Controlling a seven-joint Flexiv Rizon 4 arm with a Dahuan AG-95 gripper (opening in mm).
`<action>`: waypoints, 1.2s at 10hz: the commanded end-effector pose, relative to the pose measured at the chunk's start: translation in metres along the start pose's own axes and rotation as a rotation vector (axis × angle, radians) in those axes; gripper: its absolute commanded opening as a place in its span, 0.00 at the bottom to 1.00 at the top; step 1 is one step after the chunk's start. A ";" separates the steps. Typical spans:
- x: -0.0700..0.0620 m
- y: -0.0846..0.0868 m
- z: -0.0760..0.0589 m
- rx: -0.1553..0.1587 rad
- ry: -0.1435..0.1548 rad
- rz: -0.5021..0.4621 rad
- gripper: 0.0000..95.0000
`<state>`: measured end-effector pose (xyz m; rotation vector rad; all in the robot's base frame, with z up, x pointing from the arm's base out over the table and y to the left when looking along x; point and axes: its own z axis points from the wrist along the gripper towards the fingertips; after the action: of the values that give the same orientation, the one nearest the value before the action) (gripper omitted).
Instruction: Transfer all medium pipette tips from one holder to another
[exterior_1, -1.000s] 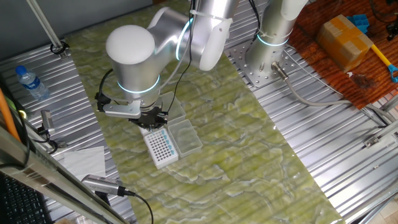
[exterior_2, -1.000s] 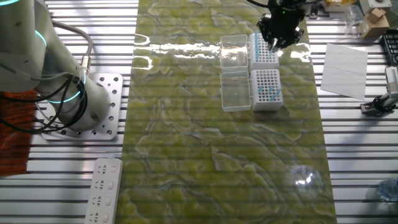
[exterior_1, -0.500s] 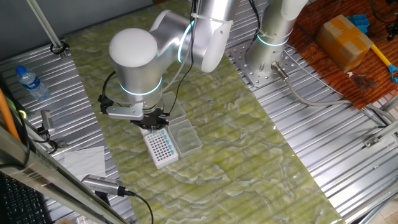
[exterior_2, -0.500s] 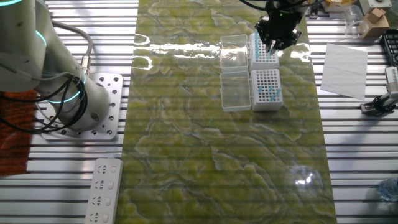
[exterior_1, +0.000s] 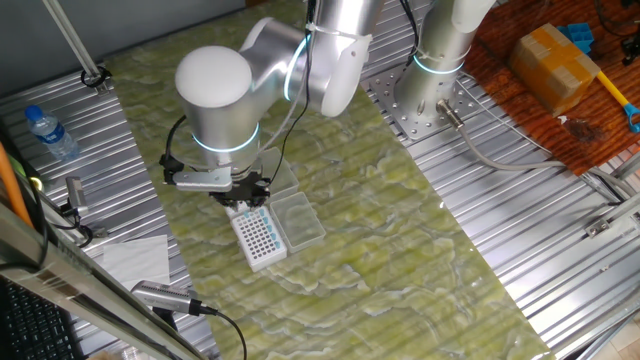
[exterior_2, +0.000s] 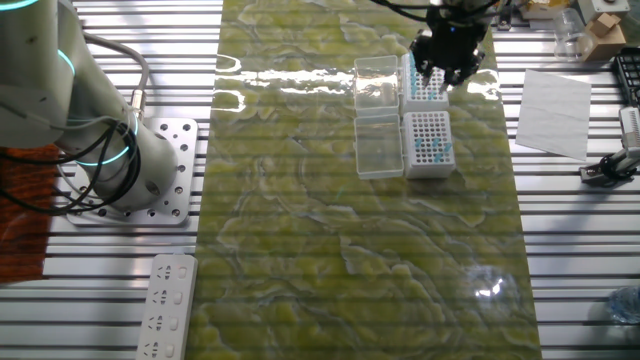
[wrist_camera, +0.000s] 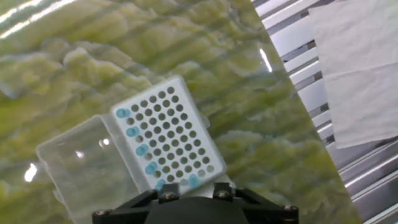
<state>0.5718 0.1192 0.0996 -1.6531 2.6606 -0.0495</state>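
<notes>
Mostly bare white perforated holder (wrist_camera: 169, 138) | slender blue-topped tips (wrist_camera: 134, 132) | fingers (exterior_2: 449, 72): grip unclear

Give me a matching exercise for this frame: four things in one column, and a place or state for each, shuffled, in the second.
Things:
1. hand
2. nearer tip holder
3. clear lid
4. white paper sheet

Places or states:
A. open flat beside its holder
B. on the metal slats off the green mat
C. over the farther tip holder
D. mostly bare holes, a few blue tips along its edge

Pairs: 1-C, 2-D, 3-A, 4-B
</notes>
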 end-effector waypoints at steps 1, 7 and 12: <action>0.022 -0.011 0.001 -0.001 -0.001 -0.039 0.40; 0.068 -0.023 0.008 0.000 0.009 -0.058 0.40; 0.090 -0.008 0.015 0.004 0.005 -0.051 0.40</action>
<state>0.5386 0.0343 0.0862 -1.7229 2.6210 -0.0574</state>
